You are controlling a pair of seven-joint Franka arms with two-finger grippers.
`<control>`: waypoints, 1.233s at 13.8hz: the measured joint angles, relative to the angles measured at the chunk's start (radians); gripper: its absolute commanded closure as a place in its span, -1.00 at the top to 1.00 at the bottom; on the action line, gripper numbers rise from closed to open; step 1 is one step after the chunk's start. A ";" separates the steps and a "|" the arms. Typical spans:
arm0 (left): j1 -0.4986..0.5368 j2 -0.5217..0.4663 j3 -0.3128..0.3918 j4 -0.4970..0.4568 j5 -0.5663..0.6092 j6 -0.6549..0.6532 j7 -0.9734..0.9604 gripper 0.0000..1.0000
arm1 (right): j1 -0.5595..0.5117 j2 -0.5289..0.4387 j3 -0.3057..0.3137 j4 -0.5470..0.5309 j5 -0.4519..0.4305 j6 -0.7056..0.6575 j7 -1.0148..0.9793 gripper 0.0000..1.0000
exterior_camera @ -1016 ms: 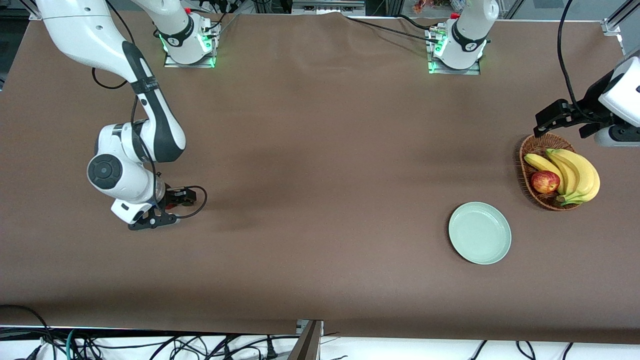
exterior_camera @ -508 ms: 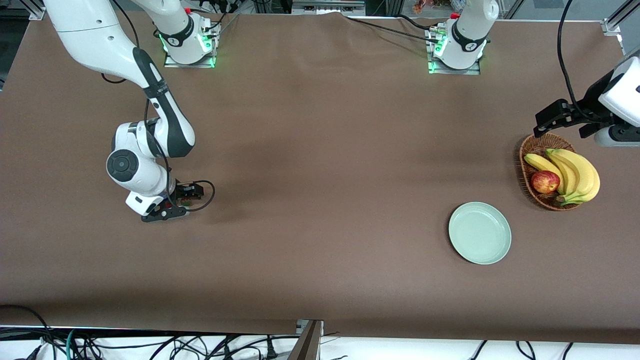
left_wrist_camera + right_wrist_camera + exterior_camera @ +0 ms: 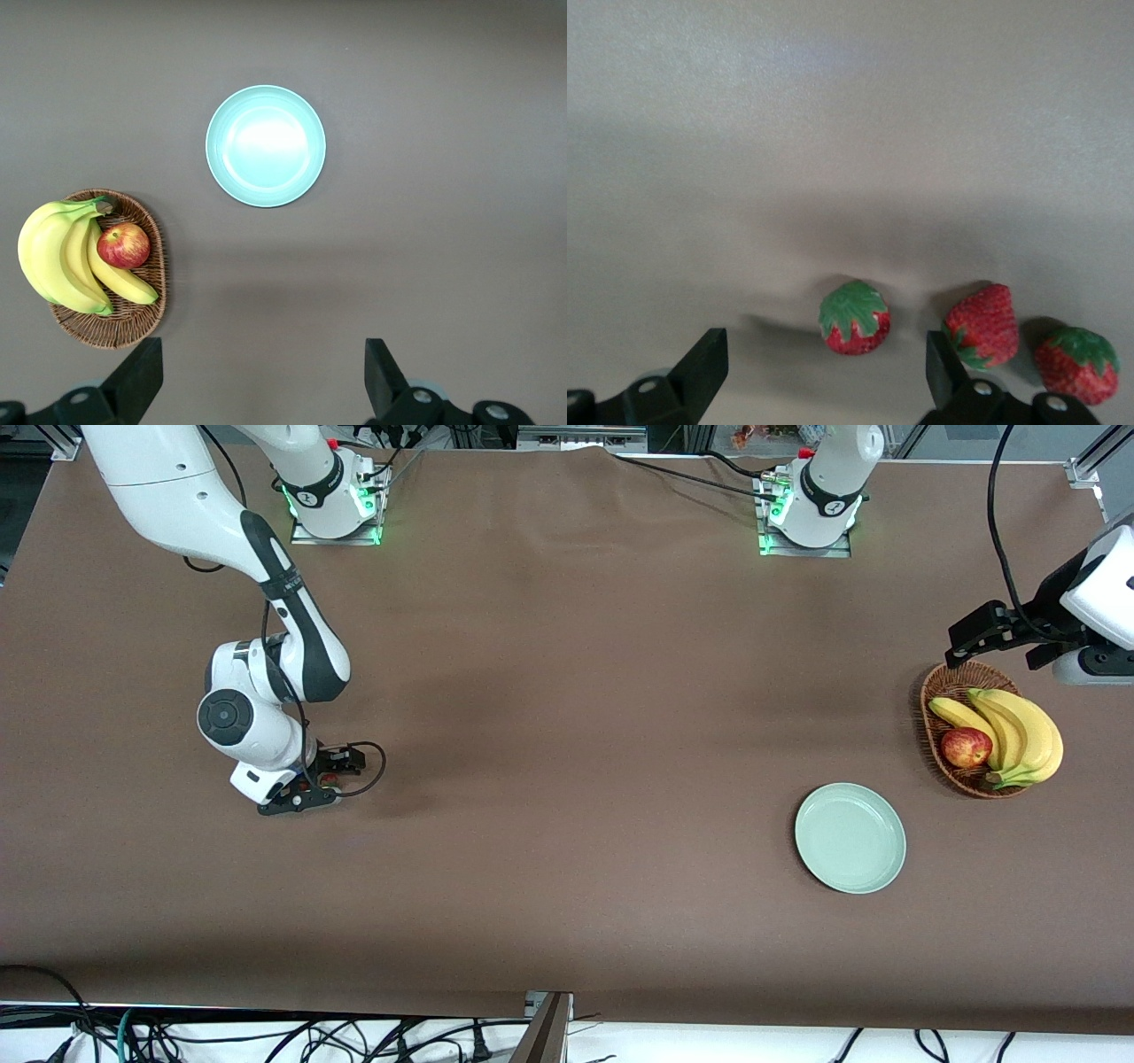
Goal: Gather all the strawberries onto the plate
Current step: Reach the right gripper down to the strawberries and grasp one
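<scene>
Nothing collected: our plate [image 3: 850,838] looks empty, three strawberries [image 3: 854,318] untouched; right gripper [image 3: 819,372] wide over them, left gripper [image 3: 261,376] wide, waiting.

Wide brown cloth-covered surface [image 3: 567,691], even overhead light with soft shadows, tangled black cables [image 3: 266,1036] along its near edge
</scene>
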 measured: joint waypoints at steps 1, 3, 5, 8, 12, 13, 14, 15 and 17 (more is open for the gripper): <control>0.000 0.000 0.000 0.000 0.000 0.000 0.000 1.00 | 0.000 0.000 0.000 -0.002 0.000 0.000 0.000 0.46; 0.000 0.000 0.000 0.000 0.000 0.000 0.000 1.00 | 0.000 0.000 0.000 -0.006 0.000 0.001 0.000 0.07; 0.000 0.000 -0.001 0.000 0.000 0.000 0.000 1.00 | 0.000 0.001 0.000 -0.009 0.000 0.001 0.000 -0.32; 0.000 0.000 -0.002 0.000 0.000 0.000 0.000 1.00 | 0.000 0.002 0.000 -0.009 0.000 0.001 0.001 -0.73; 0.000 0.000 -0.002 0.000 0.000 0.000 0.000 1.00 | 0.000 -0.001 0.001 -0.007 0.002 0.003 0.001 -0.75; 0.000 0.000 -0.002 0.000 0.000 0.000 0.000 1.00 | 0.000 -0.001 0.008 0.001 0.014 0.009 0.001 -0.75; 0.000 0.000 -0.002 0.000 0.000 0.000 0.000 1.00 | 0.000 -0.001 0.025 0.011 0.042 0.013 0.005 -0.75; 0.000 0.000 -0.002 0.000 0.000 0.000 0.000 1.00 | 0.004 -0.001 0.051 0.027 0.075 0.014 0.034 -0.75; 0.000 0.000 -0.002 0.000 0.000 0.000 0.000 1.00 | 0.052 -0.001 0.090 0.069 0.095 0.015 0.188 -0.75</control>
